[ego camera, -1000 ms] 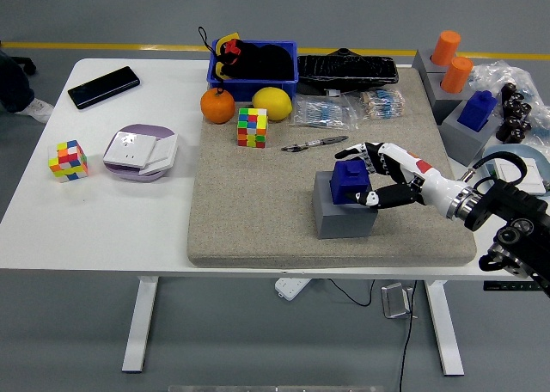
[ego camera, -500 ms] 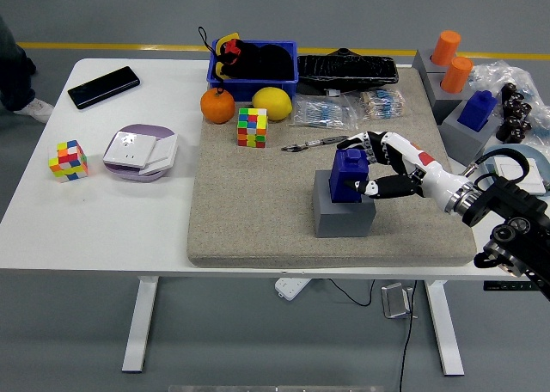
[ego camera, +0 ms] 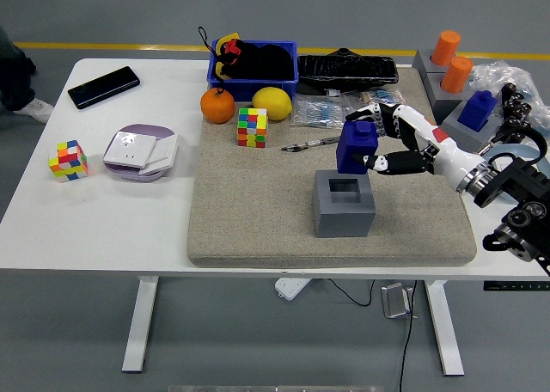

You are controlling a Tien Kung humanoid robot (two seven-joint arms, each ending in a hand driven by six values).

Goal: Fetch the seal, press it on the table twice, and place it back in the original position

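So from where I stood, the right hand (ego camera: 380,143) had its fingers (ego camera: 371,115) wrapped over the top and far side of the blue seal (ego camera: 356,145), with the thumb pinning the near side, a proper clamp and not just a touch. The seal was up in the air, clear of the grey holder block (ego camera: 344,203), and you could see the square socket in the block's top sitting empty. That socket is presumably why the grip was high on the seal: the lower part has to slide out of, and later back into, that hole, so the stamping end needs to stay free.

The seal hung just behind and above the block, about level, which I'd guess makes pressing it flat easier. Under it was the beige felt mat (ego camera: 258,211), with bare patches left of and in front of the block, so my bet was the presses would land somewhere there. The block itself looked square on the mat, handy for the return.

Further out: a pen (ego camera: 314,143) lay just beyond the seal, close enough that a sloppy press could catch it. A Rubik's cube (ego camera: 252,126), an orange (ego camera: 217,106) and a lemon (ego camera: 271,103) sat toward the back left of the mat. Over on the right were another blue seal (ego camera: 477,109) and two orange ones (ego camera: 450,58) in their own grey blocks, untouched. I couldn't see the left hand at all.
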